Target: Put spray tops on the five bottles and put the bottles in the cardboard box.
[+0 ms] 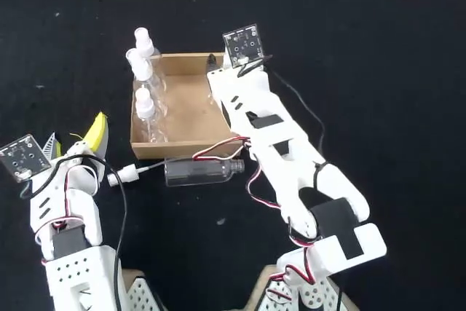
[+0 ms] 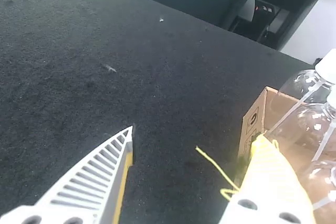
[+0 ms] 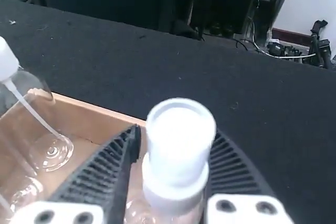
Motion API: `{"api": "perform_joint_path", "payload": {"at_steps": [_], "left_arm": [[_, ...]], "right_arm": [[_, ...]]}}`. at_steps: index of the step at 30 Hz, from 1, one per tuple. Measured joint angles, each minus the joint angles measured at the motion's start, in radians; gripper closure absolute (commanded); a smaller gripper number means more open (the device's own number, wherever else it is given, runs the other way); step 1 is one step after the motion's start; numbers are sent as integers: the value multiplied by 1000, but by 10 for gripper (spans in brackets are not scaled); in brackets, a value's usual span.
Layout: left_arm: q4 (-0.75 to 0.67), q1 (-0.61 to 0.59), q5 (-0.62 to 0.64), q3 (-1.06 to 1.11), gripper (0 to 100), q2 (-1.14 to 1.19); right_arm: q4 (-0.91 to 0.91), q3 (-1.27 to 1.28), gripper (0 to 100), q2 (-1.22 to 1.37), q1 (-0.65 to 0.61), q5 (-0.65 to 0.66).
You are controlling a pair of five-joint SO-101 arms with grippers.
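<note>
1. R wrist view: right gripper (image 3: 176,135) jaws clamped on capped bottle (image 3: 180,121), upright at cardboard box (image 1: 182,149).
2. High view: three capped bottles (image 1: 145,103) along box's left wall. Uncapped bottle (image 1: 200,172) lies just in front, w/ loose spray top (image 1: 125,175) beside it.
3. Left gripper (image 2: 194,135) jaws wide, empty, near box corner.
4. Black counter (image 1: 378,71); cables (image 3: 283,51) behind.

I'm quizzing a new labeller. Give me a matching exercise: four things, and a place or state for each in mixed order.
1. clear plastic bottle without a top
2. loose white spray top
3. left hand
4. right hand

A. shut on a capped clear bottle at the brown cardboard box
B. on the black table beside the left arm
C. open above table
D. on its side, neck toward the right arm

Pairs: 1-D, 2-B, 3-C, 4-A
</note>
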Motion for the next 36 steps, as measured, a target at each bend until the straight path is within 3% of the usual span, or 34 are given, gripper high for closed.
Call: {"api": "perform_joint_path", "payload": {"at_steps": [7,11,28,36], "left_arm": [[0,0,0,0,759,0],[0,0,0,0,759,0],[0,0,0,0,759,0],[0,0,0,0,759,0]], "right_arm": [[72,-14,840,-2,-37,0],[72,-14,748,-2,-46,0],[97,-14,752,-58,-46,-31],[135,-14,704,-61,-46,-57]]}}
